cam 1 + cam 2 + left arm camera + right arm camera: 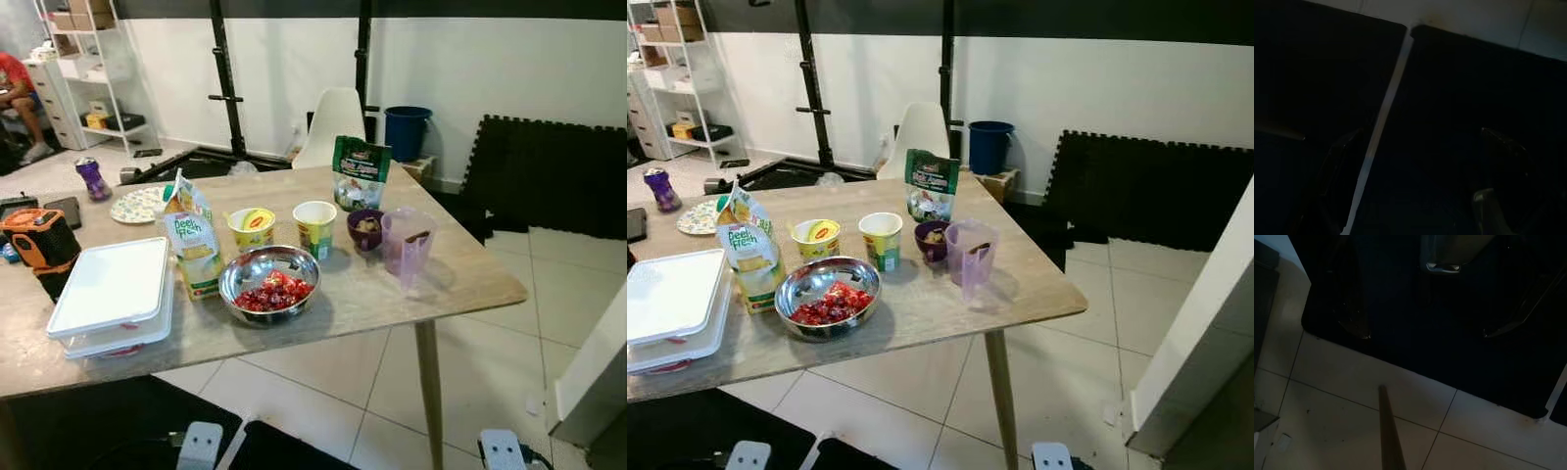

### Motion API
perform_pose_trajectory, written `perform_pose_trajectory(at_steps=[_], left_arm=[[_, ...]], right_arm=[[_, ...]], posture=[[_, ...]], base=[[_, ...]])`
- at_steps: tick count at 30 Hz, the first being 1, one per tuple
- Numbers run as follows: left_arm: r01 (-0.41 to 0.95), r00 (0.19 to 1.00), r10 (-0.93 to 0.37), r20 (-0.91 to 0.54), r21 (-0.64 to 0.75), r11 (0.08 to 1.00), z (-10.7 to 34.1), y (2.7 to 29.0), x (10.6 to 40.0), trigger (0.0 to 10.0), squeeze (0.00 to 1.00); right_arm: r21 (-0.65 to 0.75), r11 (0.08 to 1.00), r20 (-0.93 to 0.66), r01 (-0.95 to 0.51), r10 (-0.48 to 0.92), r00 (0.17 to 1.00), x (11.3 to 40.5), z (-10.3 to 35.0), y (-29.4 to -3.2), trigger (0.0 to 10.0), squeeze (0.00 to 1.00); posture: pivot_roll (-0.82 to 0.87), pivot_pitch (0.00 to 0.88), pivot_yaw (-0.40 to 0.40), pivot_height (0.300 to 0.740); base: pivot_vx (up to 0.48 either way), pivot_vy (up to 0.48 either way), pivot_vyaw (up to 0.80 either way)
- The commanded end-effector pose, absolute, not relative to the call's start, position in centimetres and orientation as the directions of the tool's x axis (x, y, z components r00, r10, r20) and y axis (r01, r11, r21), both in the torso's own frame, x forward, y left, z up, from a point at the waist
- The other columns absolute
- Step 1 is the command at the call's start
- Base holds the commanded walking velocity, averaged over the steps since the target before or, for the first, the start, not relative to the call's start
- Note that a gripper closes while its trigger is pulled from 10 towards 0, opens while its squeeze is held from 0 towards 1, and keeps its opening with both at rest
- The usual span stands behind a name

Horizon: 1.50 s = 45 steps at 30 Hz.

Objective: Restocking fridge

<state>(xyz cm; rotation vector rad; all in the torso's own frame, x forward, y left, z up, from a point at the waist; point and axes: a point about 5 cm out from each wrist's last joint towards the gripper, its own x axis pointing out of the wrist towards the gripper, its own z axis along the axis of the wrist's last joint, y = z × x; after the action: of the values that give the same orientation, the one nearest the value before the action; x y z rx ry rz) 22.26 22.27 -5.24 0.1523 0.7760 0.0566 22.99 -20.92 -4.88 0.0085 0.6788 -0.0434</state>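
Observation:
A wooden table point(392, 284) stands before me with food on it. A Peel Fresh carton point(193, 238) is upright beside a steel bowl point(269, 284) of red pieces. Behind them sit a yellow tub point(252, 228), a paper cup point(314, 228), a small purple bowl point(365, 229), a clear pink jug point(406, 245) and a green pouch point(360, 172). A white lidded box point(113, 294) lies at the left. Both arms hang low over a dark mat. My left gripper point(1418, 132) and right gripper point(1426, 335) are open and hold nothing.
An orange and black device point(39, 240), a patterned plate point(139, 205) and a purple bottle point(93, 179) are at the table's far left. Beyond it are a white chair point(331, 125), a blue bin point(407, 131) and black foam mats point(549, 176). A white panel point(1205, 313) rises at the right. A person point(18, 98) sits far left.

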Motion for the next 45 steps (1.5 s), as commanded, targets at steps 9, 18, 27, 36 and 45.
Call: perform_pose_trajectory(at_steps=[9, 18, 27, 36, 45], left_arm=[[-0.120, 0.709, 0.190, -0.679, 0.149, 0.982, -4.8, 24.7, 21.9, 10.0, 0.00], [-0.097, 0.705, 0.178, -0.687, 0.156, 0.983, -4.8, 24.1, 22.4, 10.0, 0.00], [-0.114, 0.710, 0.168, -0.684, 0.124, 0.986, -4.3, 23.6, 23.5, 10.0, 0.00], [-0.124, 0.698, 0.172, -0.695, 0.119, 0.985, -4.9, 23.1, 22.7, 10.0, 0.00], [-0.164, 0.699, 0.179, -0.692, 0.088, 0.983, -5.4, 22.4, 22.0, 10.0, 0.00]], right_arm=[[0.003, 1.000, -0.617, -0.012, 0.011, 0.787, 24.3, -4.2, -19.9, 10.0, 0.00], [0.004, 0.999, -0.629, 0.049, -0.036, 0.777, 23.5, -4.5, -21.5, 10.0, 0.00], [-0.032, 0.996, -0.630, 0.086, -0.087, 0.772, 23.2, -4.4, -22.6, 10.0, 0.00], [-0.014, 0.998, -0.604, 0.059, -0.056, 0.795, 24.0, -3.9, -22.3, 10.0, 0.00], [-0.026, 0.999, -0.630, -0.044, 0.018, 0.776, 23.8, -4.3, -21.1, 10.0, 0.00]], posture=[[0.00, 0.112, -0.029, 0.740], [0.00, 0.023, 0.043, 0.740], [-0.03, 0.024, 0.046, 0.740], [-0.03, 0.043, 0.019, 0.740], [0.01, 0.068, -0.040, 0.740]], base=[[0.000, 0.000, 0.00], [0.000, 0.000, 0.00], [0.000, 0.000, 0.00], [0.000, 0.000, 0.00], [0.000, 0.000, 0.00]])
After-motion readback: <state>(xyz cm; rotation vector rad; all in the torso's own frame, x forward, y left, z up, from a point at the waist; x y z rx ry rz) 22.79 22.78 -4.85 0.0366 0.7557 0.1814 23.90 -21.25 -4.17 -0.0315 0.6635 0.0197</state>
